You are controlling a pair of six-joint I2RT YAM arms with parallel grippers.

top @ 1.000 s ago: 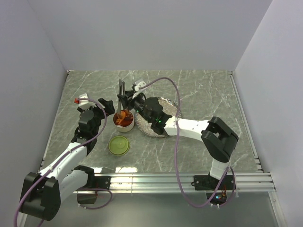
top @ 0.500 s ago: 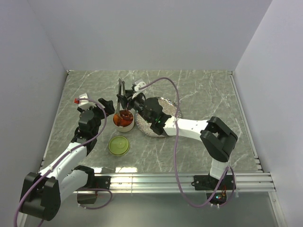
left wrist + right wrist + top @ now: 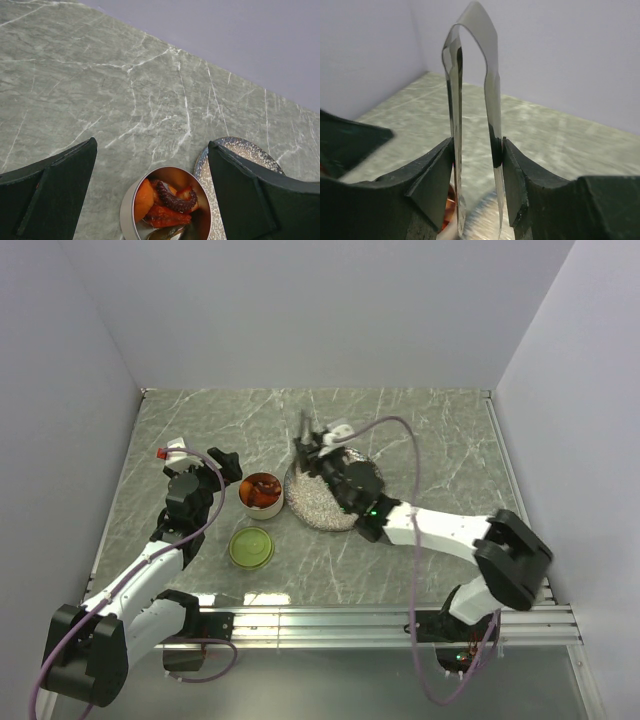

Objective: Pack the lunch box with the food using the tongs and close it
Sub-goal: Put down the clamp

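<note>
The lunch box (image 3: 262,492), a small round steel tin, stands open just left of the plate, holding the food (image 3: 170,201): orange chunks and a dark curled strip. Its olive-green lid (image 3: 251,547) lies flat on the table in front of it. My right gripper (image 3: 312,447) hangs over the plate's far edge, shut on the tongs (image 3: 470,95). The tongs stand upright with their joined end up, and their tips point down at the plate. My left gripper (image 3: 152,145) is open, held in the air to the left of the lunch box.
The wide speckled grey plate (image 3: 325,505) sits right of the lunch box, touching or nearly touching it. Grey walls close off the marble table at the back and sides. An aluminium rail (image 3: 380,620) runs along the near edge.
My right gripper has carried the tongs rightward, from over the lunch box to over the plate's far edge. The left arm has stayed still.
</note>
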